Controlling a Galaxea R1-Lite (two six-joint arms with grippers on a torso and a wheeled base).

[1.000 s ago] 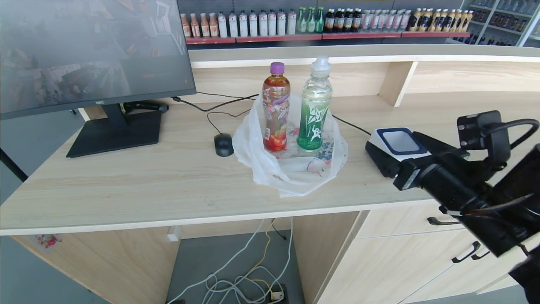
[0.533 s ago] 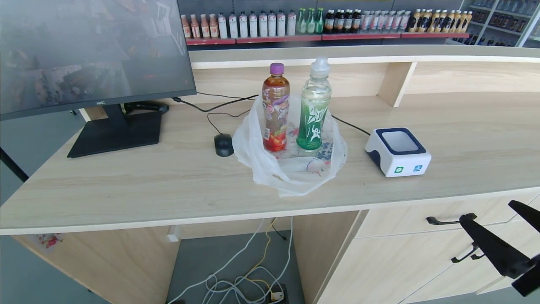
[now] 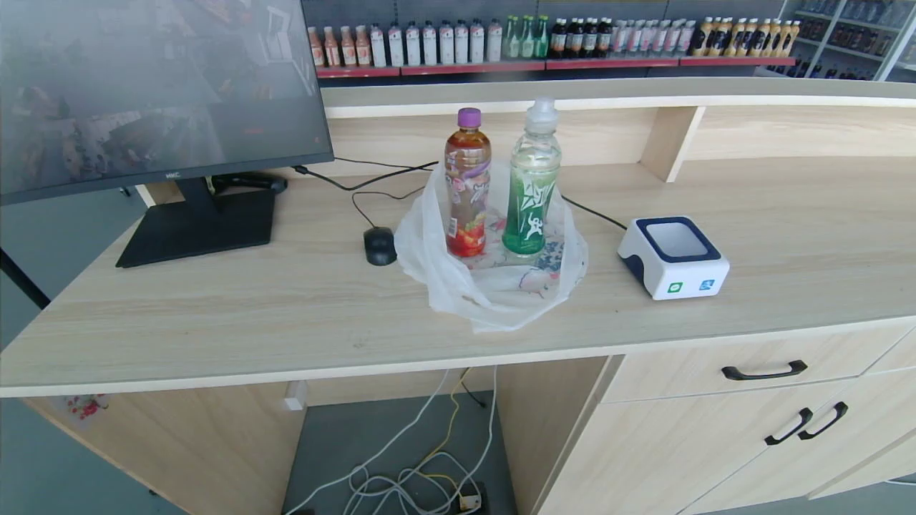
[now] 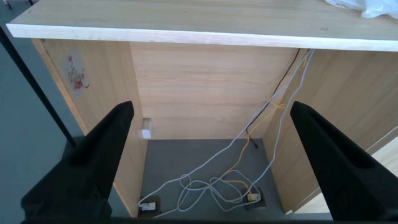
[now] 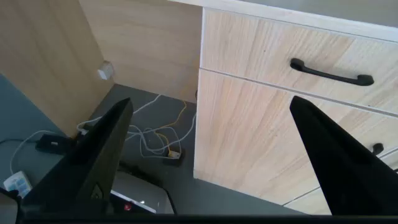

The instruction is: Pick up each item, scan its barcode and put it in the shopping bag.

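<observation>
Table (image 3: 215, 315): long wooden top, everything for the job sits on it. Monitor (image 3: 143, 93) on the left end, not involved.

Shopping bag (image 3: 458, 286): white plastic, mid-table, slumped open with its walls bunched low. Two bottles stand upright inside it, side by side and nearly touching: the purple-capped bottle (image 3: 467, 193) on the left, the green bottle (image 3: 532, 186) on the right, long axes vertical. Scanner (image 3: 673, 257) sits just right of the bag, window up. Mouse (image 3: 379, 245) just left of the bag.

I see no loose items on the table, so my read is that bagging is done or nearly so.

Left gripper (image 4: 210, 106): fingers (image 4: 99, 155) spread wide, holding nothing, low down and facing the gap under the table, with a corner of the bag showing at the table edge above. Right gripper (image 5: 210, 99): also spread and empty, low, facing the drawers (image 5: 280, 106).

Key geometry: the bag and bottles are above both sets of fingers, so any next grasp means rising first and then coming in sideways on an upright bottle. The left arm is probably nearer the bag and the right nearer the scanner, but I can't be sure from these angles.
</observation>
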